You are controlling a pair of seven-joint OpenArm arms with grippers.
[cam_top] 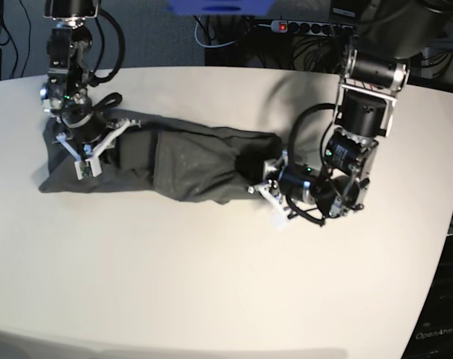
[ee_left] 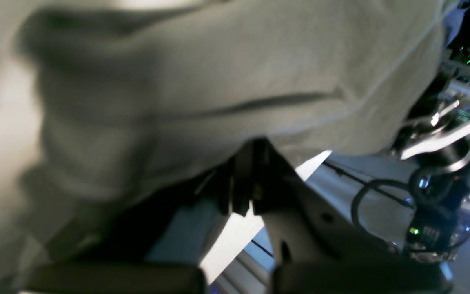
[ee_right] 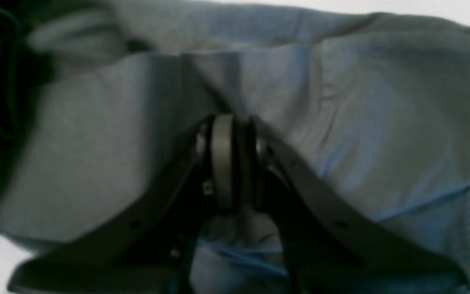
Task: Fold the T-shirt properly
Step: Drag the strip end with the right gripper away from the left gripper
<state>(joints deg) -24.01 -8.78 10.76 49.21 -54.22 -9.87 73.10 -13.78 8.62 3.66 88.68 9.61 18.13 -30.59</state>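
Note:
The dark olive-grey T-shirt [cam_top: 189, 161] lies bunched in a long band across the white table [cam_top: 211, 284], stretched between both arms. At the band's right end in the base view, my left gripper [cam_top: 256, 183] is low over the table. The left wrist view shows that left gripper [ee_left: 245, 183] shut on the T-shirt [ee_left: 218, 81], with cloth draped over its tips. At the band's left end, my right gripper [cam_top: 81, 153] points down into the cloth. In the right wrist view the right gripper [ee_right: 229, 134] is shut on a fold of the T-shirt [ee_right: 382, 122].
A power strip [cam_top: 316, 26] and cables hang behind the table's far edge. The table's curved near edge runs along the bottom of the base view. The other arm [ee_left: 443, 196] shows at the right of the left wrist view.

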